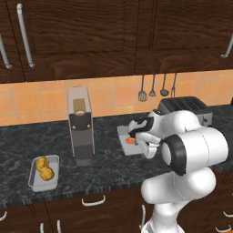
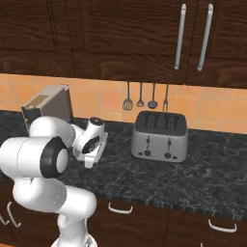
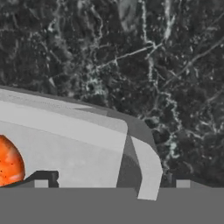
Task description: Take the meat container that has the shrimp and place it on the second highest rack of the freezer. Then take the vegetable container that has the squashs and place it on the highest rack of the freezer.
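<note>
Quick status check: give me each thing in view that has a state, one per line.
gripper: open, jaws either side of the tray's wall
shrimp container: on the counter, not lifted
squash container: on the counter, untouched
upper cabinets: doors shut
toaster: slots empty

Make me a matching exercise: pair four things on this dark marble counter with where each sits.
Things:
1. grey tray holding yellow squash
2. tall grey coffee machine
3. grey tray holding orange shrimp
4. silver four-slot toaster

Places:
A. below the hanging utensils
B. under the robot's hand
C. nearest the counter's front edge, far left
D. between the two trays

Pairs: 1-C, 2-D, 3-B, 4-A
</note>
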